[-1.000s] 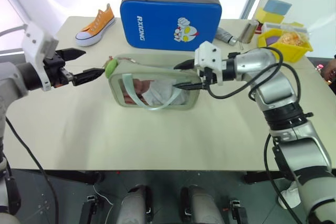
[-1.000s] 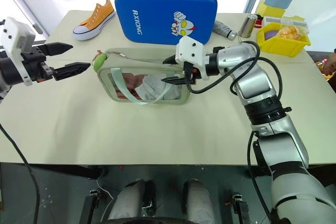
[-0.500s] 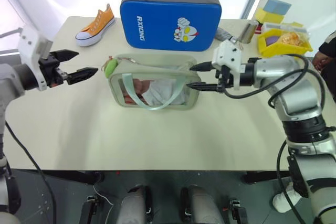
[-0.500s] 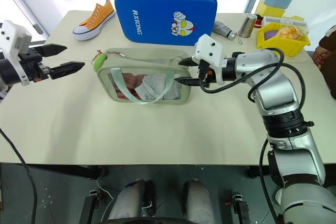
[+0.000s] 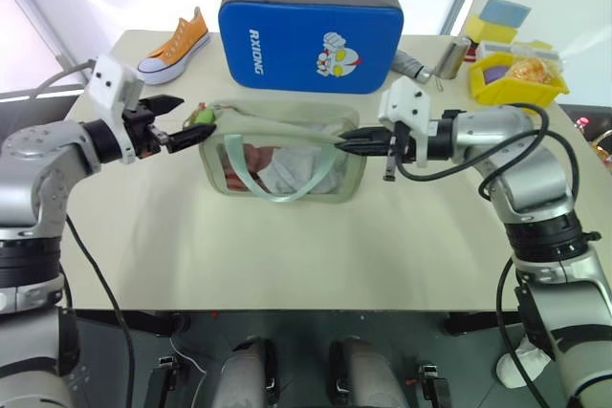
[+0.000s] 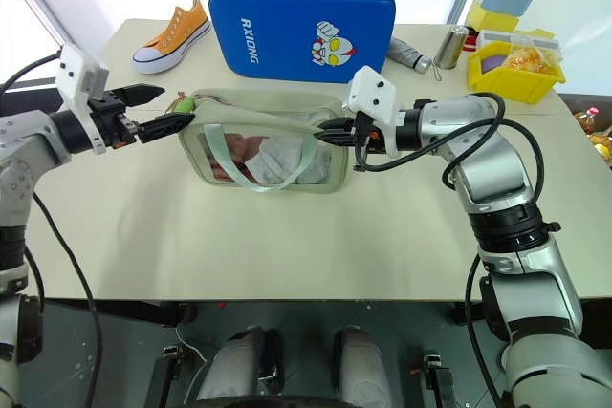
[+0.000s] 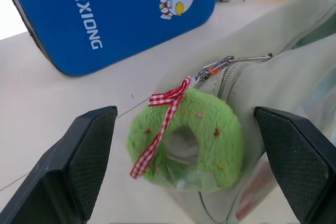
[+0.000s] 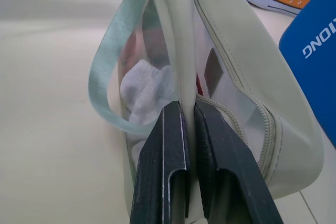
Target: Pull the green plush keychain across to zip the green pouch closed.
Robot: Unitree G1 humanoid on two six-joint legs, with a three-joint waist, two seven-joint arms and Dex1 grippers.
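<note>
— On the beige table [image 5: 287, 255], where does the green pouch [image 5: 287, 174] sit?
— Near the middle, standing on its long edge with the clear front panel facing the camera and the pale mint strap [image 5: 277, 183] looping down over it. A blue padded case [image 5: 311, 35] stands just behind it.
— And the green plush keychain [image 7: 186, 137]?
— At the pouch's left end, hanging from the zipper pull by a small clip, with a red checked ribbon tied on it.
— What about the left gripper [image 5: 182, 126]?
— Its two black fingers [image 7: 86, 150] stand apart, one on each side of the plush, not touching it.
— The right gripper [image 5: 349, 139]?
— Its fingers [image 8: 168, 150] are pressed together on a fold of the pouch's top edge at the right end.
— Anything else around?
— An orange sneaker [image 5: 174, 45] at the far left and a yellow bin [image 5: 521, 78] at the far right
</note>
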